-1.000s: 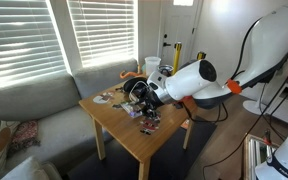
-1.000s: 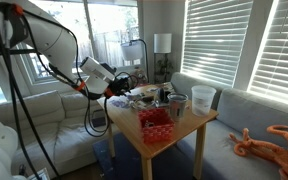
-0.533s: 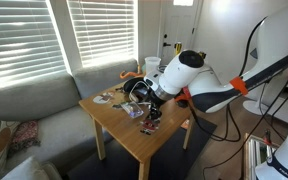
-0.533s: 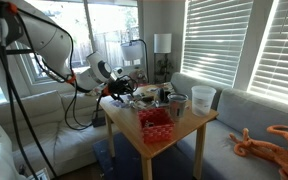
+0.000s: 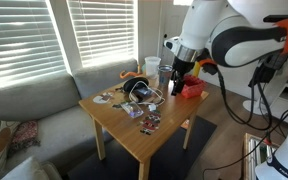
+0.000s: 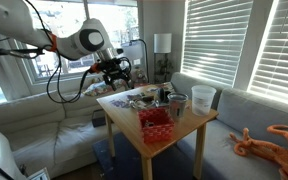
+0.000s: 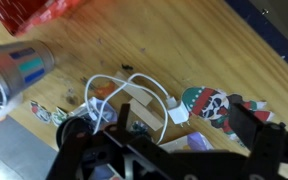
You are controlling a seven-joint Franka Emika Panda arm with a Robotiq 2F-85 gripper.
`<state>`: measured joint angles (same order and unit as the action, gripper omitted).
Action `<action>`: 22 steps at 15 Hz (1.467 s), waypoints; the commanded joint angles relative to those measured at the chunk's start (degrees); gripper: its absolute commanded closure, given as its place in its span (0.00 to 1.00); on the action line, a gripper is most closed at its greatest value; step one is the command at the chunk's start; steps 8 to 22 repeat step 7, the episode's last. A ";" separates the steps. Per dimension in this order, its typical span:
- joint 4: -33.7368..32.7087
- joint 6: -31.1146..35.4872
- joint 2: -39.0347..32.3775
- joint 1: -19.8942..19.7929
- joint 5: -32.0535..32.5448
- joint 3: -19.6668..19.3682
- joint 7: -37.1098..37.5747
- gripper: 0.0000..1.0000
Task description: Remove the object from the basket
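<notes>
- The basket point(image 6: 156, 122) sits low on the wooden table point(image 6: 191, 130) close to one edge. Its bright-red perforated walls are plain to see, but what lies inside cannot be told.
- In the wrist view only a corner of the basket point(image 7: 36, 10) shows, at the upper left edge.
- Just below the basket in the wrist view is a striped cup point(image 7: 14, 70). Whether it stands or lies is unclear, and its inside is hidden.
- To the right of the basket and behind it in an exterior view stands a clear plastic cup point(image 6: 202, 98), upright and apart from the basket.
- A dark cup point(image 6: 177, 105) stands between the basket and the clear cup.
- A white cable point(image 7: 124, 95) loops over the tabletop to the right of the basket in the wrist view. Past it lies a flat cut-out of a skull in a green and red hat point(image 7: 209, 105).
- The gripper point(image 7: 164, 132) hangs above this clutter, off to the side of the basket rather than over it. Its two dark fingers point(image 7: 256, 128) are spread wide with nothing between them.
- In an exterior view the gripper point(image 5: 177, 85) shows just left of the basket point(image 5: 191, 88).
- Far right of the basket, an orange octopus toy point(image 6: 274, 140) lies on the sofa point(image 6: 234, 120).
</notes>
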<state>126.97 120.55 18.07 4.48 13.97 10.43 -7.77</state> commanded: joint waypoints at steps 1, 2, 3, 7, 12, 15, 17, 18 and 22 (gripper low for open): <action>-2.55 -13.12 6.87 0.38 -4.35 -5.16 -4.44 0.00; -2.65 -14.67 8.28 0.05 -4.18 -6.49 -5.12 0.00; -1.26 -13.16 10.64 0.26 -4.02 -8.62 -8.34 0.00; -2.48 -12.75 8.46 0.37 -2.08 -7.33 -5.08 0.00; -2.48 -12.75 8.46 0.37 -2.08 -7.33 -5.08 0.00; -2.48 -12.75 8.46 0.37 -2.08 -7.33 -5.08 0.00; -2.48 -12.75 8.46 0.37 -2.08 -7.33 -5.08 0.00; -2.48 -12.75 8.46 0.37 -2.08 -7.33 -5.08 0.00; -2.48 -12.75 8.46 0.37 -2.08 -7.33 -5.08 0.00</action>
